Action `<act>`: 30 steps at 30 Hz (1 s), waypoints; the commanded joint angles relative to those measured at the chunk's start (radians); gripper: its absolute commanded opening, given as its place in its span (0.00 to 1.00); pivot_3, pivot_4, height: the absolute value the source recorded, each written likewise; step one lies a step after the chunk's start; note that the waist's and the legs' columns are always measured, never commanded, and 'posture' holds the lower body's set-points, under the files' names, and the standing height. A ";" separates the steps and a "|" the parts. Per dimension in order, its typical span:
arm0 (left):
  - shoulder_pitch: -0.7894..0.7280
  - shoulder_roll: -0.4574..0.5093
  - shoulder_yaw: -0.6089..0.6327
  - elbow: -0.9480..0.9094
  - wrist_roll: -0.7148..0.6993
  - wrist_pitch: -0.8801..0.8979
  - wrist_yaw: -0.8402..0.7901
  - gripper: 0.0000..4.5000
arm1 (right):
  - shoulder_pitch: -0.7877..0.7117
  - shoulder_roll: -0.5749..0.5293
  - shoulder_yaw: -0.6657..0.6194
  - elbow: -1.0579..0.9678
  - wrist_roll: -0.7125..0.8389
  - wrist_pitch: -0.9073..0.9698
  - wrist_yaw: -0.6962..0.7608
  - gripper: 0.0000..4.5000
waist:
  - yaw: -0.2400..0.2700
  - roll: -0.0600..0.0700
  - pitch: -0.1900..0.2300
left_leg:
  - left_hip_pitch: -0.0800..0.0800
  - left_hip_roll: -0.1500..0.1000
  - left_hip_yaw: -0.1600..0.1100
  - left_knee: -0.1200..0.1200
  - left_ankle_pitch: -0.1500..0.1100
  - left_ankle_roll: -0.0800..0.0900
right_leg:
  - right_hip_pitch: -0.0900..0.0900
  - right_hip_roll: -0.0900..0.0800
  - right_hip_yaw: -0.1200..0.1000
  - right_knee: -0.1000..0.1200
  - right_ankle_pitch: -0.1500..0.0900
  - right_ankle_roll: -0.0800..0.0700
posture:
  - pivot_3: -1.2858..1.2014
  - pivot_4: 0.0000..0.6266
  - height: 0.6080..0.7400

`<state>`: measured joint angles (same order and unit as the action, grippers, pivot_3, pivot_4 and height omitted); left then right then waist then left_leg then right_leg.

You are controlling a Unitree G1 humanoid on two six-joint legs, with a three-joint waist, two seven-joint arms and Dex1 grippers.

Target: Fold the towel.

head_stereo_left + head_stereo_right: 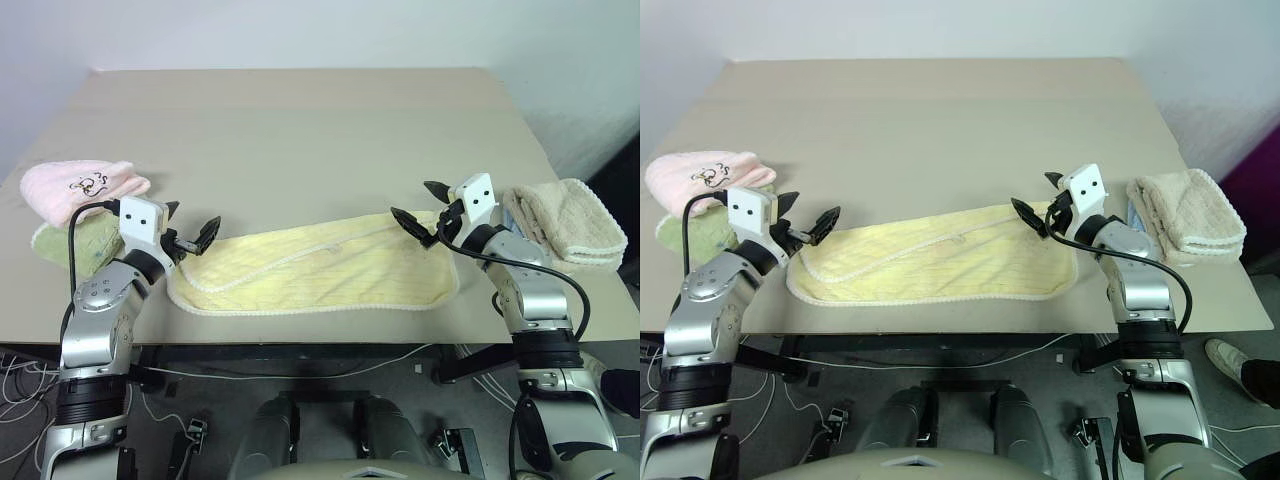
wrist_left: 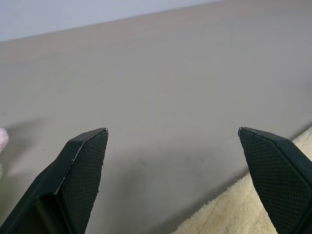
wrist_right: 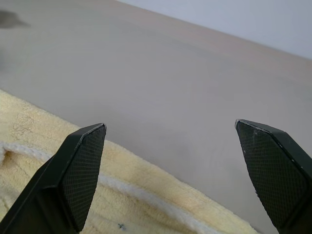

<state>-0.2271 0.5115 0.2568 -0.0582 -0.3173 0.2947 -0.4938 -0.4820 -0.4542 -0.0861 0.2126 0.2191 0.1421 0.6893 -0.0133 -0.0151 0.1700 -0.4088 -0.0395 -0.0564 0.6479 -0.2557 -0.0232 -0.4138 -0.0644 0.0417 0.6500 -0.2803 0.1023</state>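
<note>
The pale yellow towel [image 1: 320, 265] lies flat near the table's front edge, doubled along its length, with its cream piped edge showing. My left gripper [image 1: 192, 220] hovers open at the towel's left end, just above the cloth, nothing between its fingers. My right gripper [image 1: 415, 200] stands open at the towel's right far corner, also empty. In the left wrist view the left gripper [image 2: 173, 130] frames bare table, with the towel [image 2: 243, 209] beside one finger. Seen from the right wrist, the right gripper [image 3: 170, 124] spans the towel's far edge [image 3: 126, 195].
A pink towel [image 1: 80, 185] with a dark embroidered mark lies on a green cloth [image 1: 70, 245] at the left edge. At the right edge sits a folded beige towel [image 1: 565, 220]. The tan table [image 1: 300, 120] stretches bare behind the yellow towel.
</note>
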 commanded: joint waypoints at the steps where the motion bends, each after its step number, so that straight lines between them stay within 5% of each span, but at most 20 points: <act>1: 0.017 0.016 0.017 -0.057 -0.010 0.002 -0.004 1.00 | -0.034 -0.002 0.000 -0.002 0.004 -0.027 0.008 0.99 | 0.000 0.000 0.000 | 0.000 0.000 0.000 0.000 0.000 0.000 | 0.000 0.000 0.000 0.000 0.000 0.000 | 0.52 0.24 1.00; 18: -0.046 0.039 -0.054 0.032 0.017 -0.048 -0.121 1.00 | 0.025 -0.047 -0.046 -0.041 0.011 -0.035 -0.005 0.99 | 0.001 0.000 0.000 | 0.000 0.000 0.000 0.000 0.000 0.000 | 0.000 0.000 0.000 0.000 0.000 0.000 | 0.52 0.24 1.00; 30: -0.011 0.290 -0.156 0.013 0.060 -0.113 -0.470 1.00 | 0.077 -0.079 -0.042 -0.094 0.020 -0.008 0.011 0.99 | -0.001 0.001 0.000 | 0.000 0.000 0.000 -0.001 0.000 0.000 | 0.000 0.000 0.000 0.000 0.000 0.000 | 0.52 0.24 1.00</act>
<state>-0.2371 0.7727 0.1100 -0.0127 -0.2725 0.2190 -0.9169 -0.3990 -0.5263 -0.1103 0.1678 0.2207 0.1360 0.7029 -0.0146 -0.0145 0.1703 -0.4086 -0.0393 -0.0563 0.6471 -0.2557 -0.0232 -0.4137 -0.0652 0.0419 0.6496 -0.2804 0.1021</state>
